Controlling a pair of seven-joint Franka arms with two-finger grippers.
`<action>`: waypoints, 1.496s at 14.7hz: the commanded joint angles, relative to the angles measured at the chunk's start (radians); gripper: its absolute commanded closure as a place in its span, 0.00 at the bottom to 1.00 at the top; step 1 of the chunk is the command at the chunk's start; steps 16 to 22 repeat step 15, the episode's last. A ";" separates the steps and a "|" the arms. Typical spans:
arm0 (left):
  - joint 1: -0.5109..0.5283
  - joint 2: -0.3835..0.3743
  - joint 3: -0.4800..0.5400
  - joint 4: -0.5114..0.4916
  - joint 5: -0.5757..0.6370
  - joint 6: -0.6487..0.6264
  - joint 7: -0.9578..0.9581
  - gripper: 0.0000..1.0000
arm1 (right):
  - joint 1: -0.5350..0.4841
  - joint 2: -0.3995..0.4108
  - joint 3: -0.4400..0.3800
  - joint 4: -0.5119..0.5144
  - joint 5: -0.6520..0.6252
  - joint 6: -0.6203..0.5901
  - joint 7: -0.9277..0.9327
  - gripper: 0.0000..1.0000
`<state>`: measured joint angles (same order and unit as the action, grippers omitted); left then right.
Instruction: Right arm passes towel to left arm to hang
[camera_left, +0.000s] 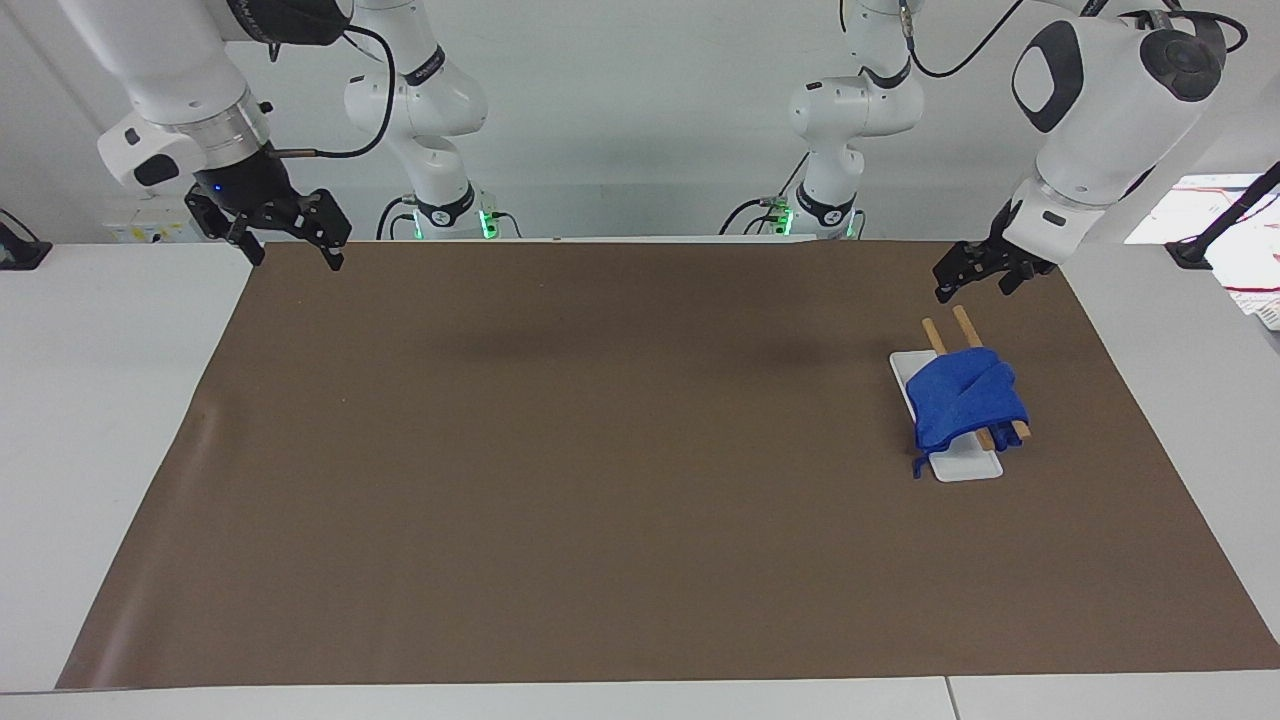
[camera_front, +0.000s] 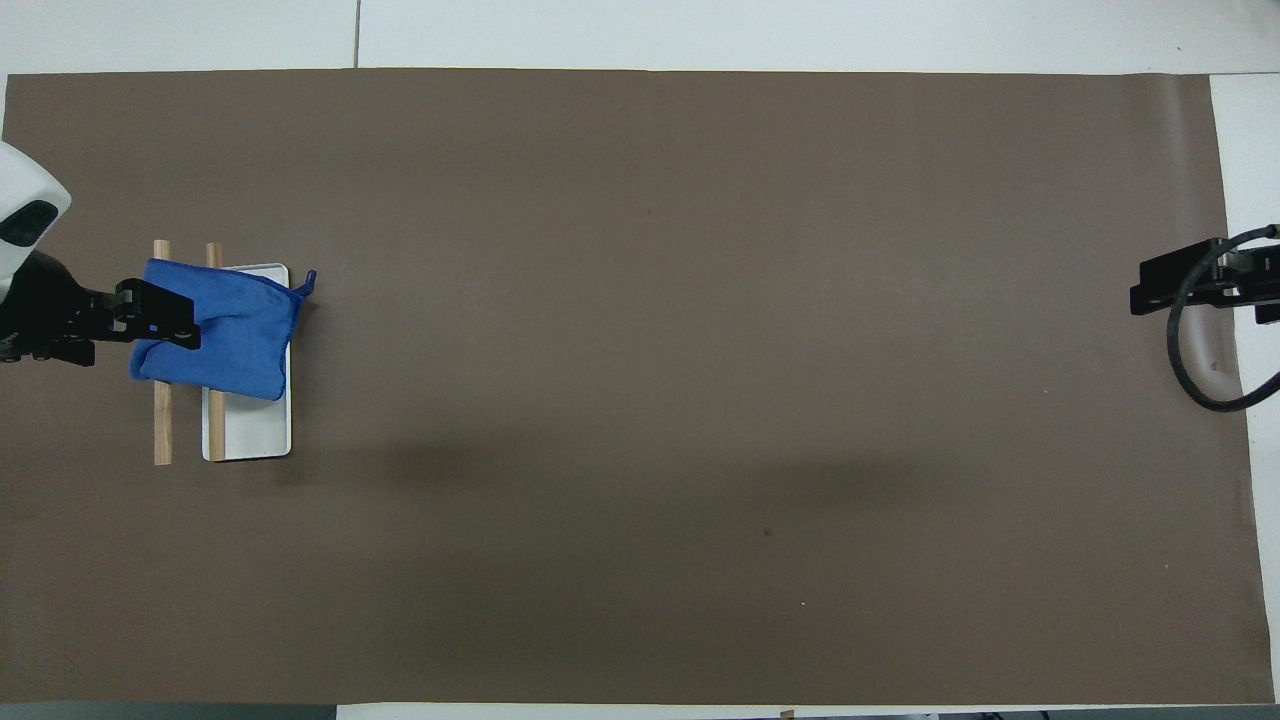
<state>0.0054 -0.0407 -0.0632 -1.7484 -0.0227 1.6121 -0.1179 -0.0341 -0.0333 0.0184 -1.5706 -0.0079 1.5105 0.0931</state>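
Note:
The bright blue towel (camera_left: 965, 400) hangs draped over two wooden rods (camera_left: 962, 322) on a white base (camera_left: 970, 467), at the left arm's end of the table. Its cord loop (camera_left: 918, 465) hangs off the base's edge. In the overhead view the towel (camera_front: 235, 335) covers the rods (camera_front: 162, 420) and part of the base (camera_front: 250, 430). My left gripper (camera_left: 972, 288) is open and empty, raised over the rack's edge and apart from the towel; in the overhead view the left gripper (camera_front: 160, 317) overlaps the towel's edge. My right gripper (camera_left: 297, 257) waits open and empty over the mat's edge at its own end, and shows in the overhead view (camera_front: 1160, 285).
A brown mat (camera_left: 600, 450) covers most of the white table. The rack is the only thing standing on it. A black cable (camera_front: 1195, 370) loops at the right gripper.

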 joint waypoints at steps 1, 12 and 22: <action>-0.004 -0.013 0.005 -0.007 0.017 0.006 0.018 0.00 | -0.012 -0.011 0.005 -0.006 -0.004 -0.006 -0.022 0.00; -0.005 -0.018 0.003 -0.008 0.027 0.014 0.092 0.00 | -0.012 -0.013 0.003 -0.005 -0.004 -0.001 -0.019 0.00; -0.004 -0.018 0.005 -0.007 0.027 0.020 0.135 0.00 | -0.012 -0.013 0.003 -0.005 -0.003 -0.001 -0.021 0.00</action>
